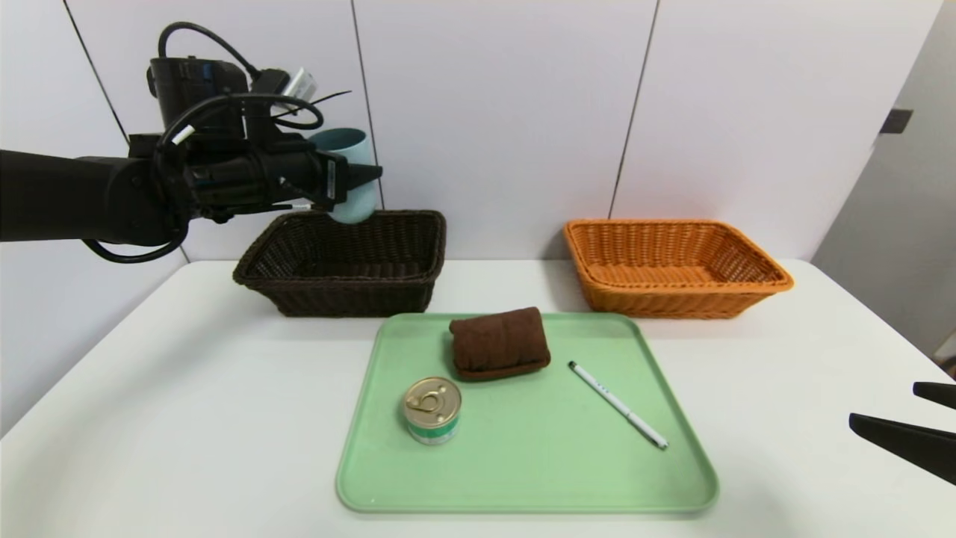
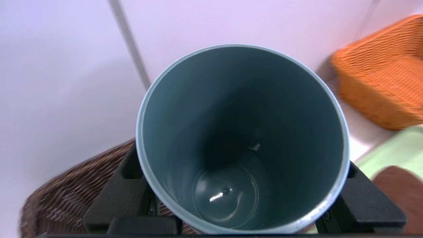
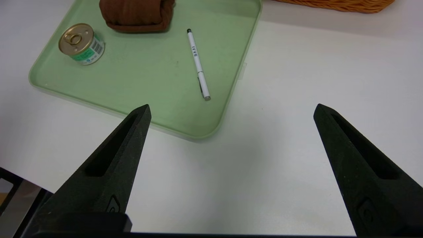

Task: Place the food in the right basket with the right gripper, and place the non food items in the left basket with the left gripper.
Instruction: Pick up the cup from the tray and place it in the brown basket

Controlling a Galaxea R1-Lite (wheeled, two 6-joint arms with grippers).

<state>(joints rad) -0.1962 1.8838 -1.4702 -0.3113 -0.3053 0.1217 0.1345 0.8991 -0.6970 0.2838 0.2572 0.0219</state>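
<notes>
- We hold the blue-grey plastic cup with no handle point(image 1: 360, 198) in our left gripper point(image 1: 366, 176), up above the dark brown woven basket point(image 1: 355, 296), near its back edge. Its fingers squeeze the cup from both sides.
- Our cup's open mouth points up. Its long way runs up and down, nearly straight.
- Our right gripper point(image 3: 233, 105) waits over the white table point(image 1: 187, 388), past the near right part of the tray. Its fingers are spread wide, with nothing in them.
- On our flat green tray point(image 1: 523, 463), the short round tin can with the gold pull-ring lid point(image 1: 432, 410) stands upright near the left edge.
- The folded dark brown cloth point(image 1: 500, 341) lies near the back edge, its long way going side to side.
- The slim white pen point(image 1: 617, 404) lies slanted on the right part. Its black tip points back and left; the other end is near the right edge.
- We see bare tray between the can and pen.
- Our orange woven basket point(image 1: 672, 304) sits back and right, with a gap between it and the dark one.
</notes>
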